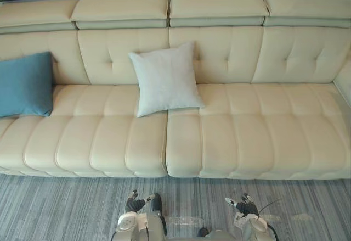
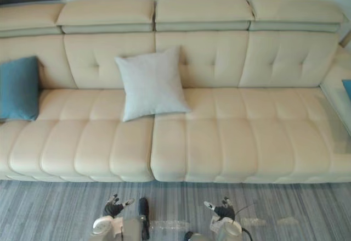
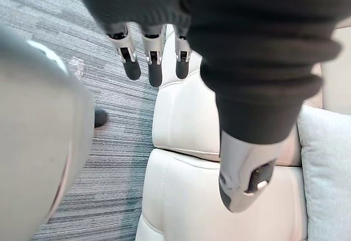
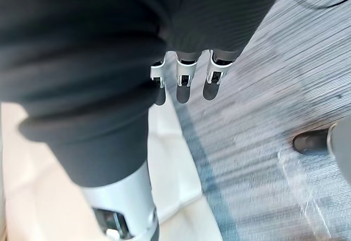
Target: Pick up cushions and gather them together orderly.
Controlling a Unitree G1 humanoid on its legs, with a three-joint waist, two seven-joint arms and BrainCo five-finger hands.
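Here, we face a long cream sofa (image 1: 247, 136) standing on grey striped carpet (image 1: 66, 208). At its left end, a blue cushion (image 1: 24, 84) stands on the seat and leans against the backrest. Lower down and nearer to us, our left hand (image 1: 135, 202) hangs above the carpet in front of the sofa, well apart from both cushions. Its fingers (image 3: 154, 65) are extended and relaxed, with the thumb held apart, and they grasp nothing. Near the middle of the sofa, a pale grey cushion (image 1: 164, 79) rests on the seat, tilted slightly and propped against the tufted back, its lower edge reaching the seam between two seat sections. To the right, our right hand (image 1: 245, 206) also hangs above the carpet, its fingers (image 4: 186, 82) straight and empty. At the far right edge, a blue sliver (image 2: 347, 87) lies on the sofa's side section; we cannot tell what it is.
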